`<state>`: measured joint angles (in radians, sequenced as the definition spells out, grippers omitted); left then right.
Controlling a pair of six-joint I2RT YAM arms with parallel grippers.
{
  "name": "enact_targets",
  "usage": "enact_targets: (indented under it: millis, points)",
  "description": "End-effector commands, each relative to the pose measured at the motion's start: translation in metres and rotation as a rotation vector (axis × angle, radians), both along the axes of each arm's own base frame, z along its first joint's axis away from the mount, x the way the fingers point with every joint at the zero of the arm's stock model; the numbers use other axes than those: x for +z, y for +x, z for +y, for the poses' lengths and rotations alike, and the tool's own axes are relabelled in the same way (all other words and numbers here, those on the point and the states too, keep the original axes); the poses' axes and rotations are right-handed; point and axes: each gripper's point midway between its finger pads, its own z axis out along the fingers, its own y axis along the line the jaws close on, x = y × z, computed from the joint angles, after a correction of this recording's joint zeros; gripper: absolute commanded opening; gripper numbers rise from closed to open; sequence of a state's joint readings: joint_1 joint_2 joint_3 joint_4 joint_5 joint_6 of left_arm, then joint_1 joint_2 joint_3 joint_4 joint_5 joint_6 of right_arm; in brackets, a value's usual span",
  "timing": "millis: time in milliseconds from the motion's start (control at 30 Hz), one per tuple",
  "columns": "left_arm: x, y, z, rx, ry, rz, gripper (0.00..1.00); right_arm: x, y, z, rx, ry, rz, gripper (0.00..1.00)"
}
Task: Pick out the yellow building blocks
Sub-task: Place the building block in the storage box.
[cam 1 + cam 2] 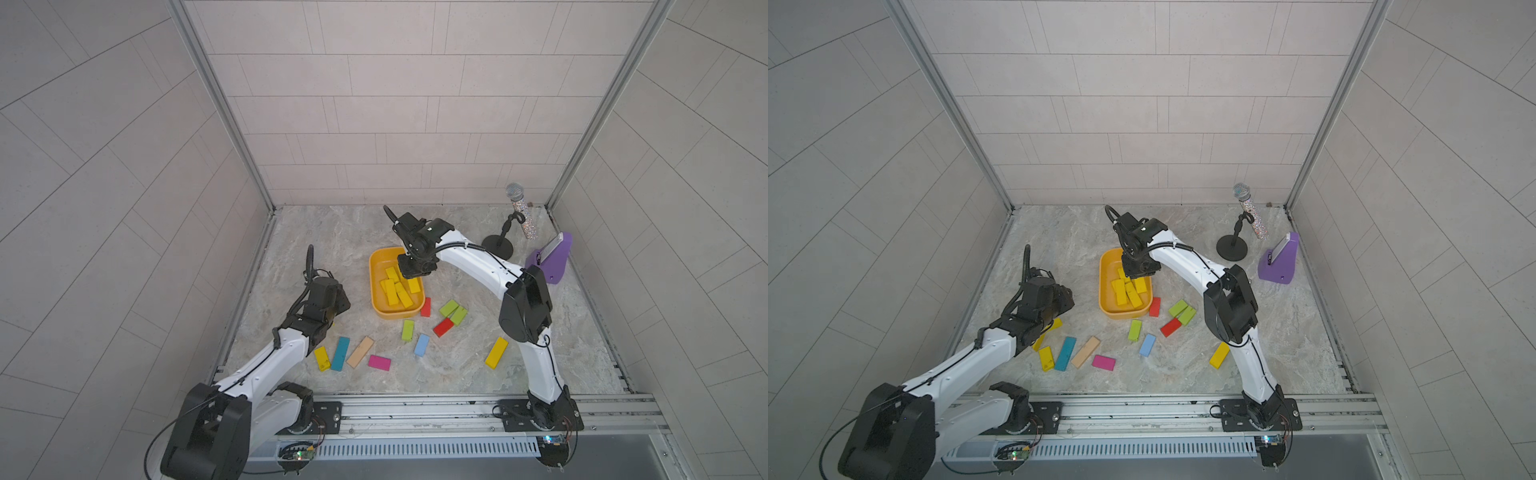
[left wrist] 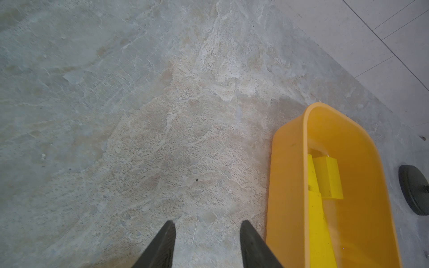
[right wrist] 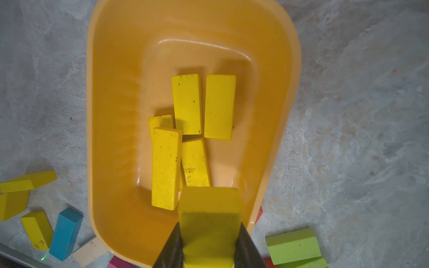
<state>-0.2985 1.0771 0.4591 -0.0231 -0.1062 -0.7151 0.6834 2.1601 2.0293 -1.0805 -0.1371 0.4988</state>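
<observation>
Above the orange-yellow tub (image 3: 111,116) my right gripper (image 3: 210,229) is shut on one yellow building block (image 3: 210,208). Several more yellow blocks (image 3: 186,104) lie inside the tub (image 1: 376,257). Loose yellow blocks rest on the floor at front right (image 1: 496,352) and front left (image 1: 322,358). Two others (image 1: 1054,324) sit partly hidden under my left arm. My left gripper (image 2: 206,226) hovers left of the tub (image 2: 287,185), open, with only bare floor between its fingers.
Other blocks are scattered in front of the tub: teal (image 1: 340,353), tan (image 1: 360,352), pink (image 1: 379,362), light blue (image 1: 422,345), red (image 1: 443,327) and lime green (image 1: 449,308). A microphone on a stand (image 1: 517,208) and a purple holder (image 1: 548,259) stand at the back right.
</observation>
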Motion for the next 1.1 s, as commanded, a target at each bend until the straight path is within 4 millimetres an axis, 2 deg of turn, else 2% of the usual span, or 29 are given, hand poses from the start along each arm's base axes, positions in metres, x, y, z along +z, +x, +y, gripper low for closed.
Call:
enact_targets:
  millis: [0,267,433,533,667,933,1067]
  points:
    - [0.012,0.006,0.003,0.010,0.016,-0.028,0.50,-0.007,-0.013,-0.002,0.083,-0.070,0.050,0.15]
    - [0.012,0.005,0.004,0.010,0.014,-0.022,0.50,-0.043,-0.013,0.009,0.105,-0.124,0.096,0.16]
    - [0.013,0.005,0.005,0.017,0.010,-0.026,0.50,-0.059,-0.010,0.011,0.095,-0.150,0.100,0.18]
    - [0.013,0.005,0.004,0.016,0.006,-0.025,0.50,-0.064,-0.009,0.013,0.085,-0.149,0.105,0.22]
    - [0.014,0.004,0.004,0.017,0.003,-0.026,0.50,-0.053,-0.005,0.015,0.079,-0.154,0.074,0.33]
    - [0.014,0.005,0.002,0.013,-0.011,-0.030,0.50,-0.018,0.000,0.016,0.063,-0.115,0.013,0.40]
    - [0.013,0.007,-0.001,0.004,-0.018,-0.025,0.50,-0.021,-0.001,0.016,0.056,-0.118,0.022,0.41]
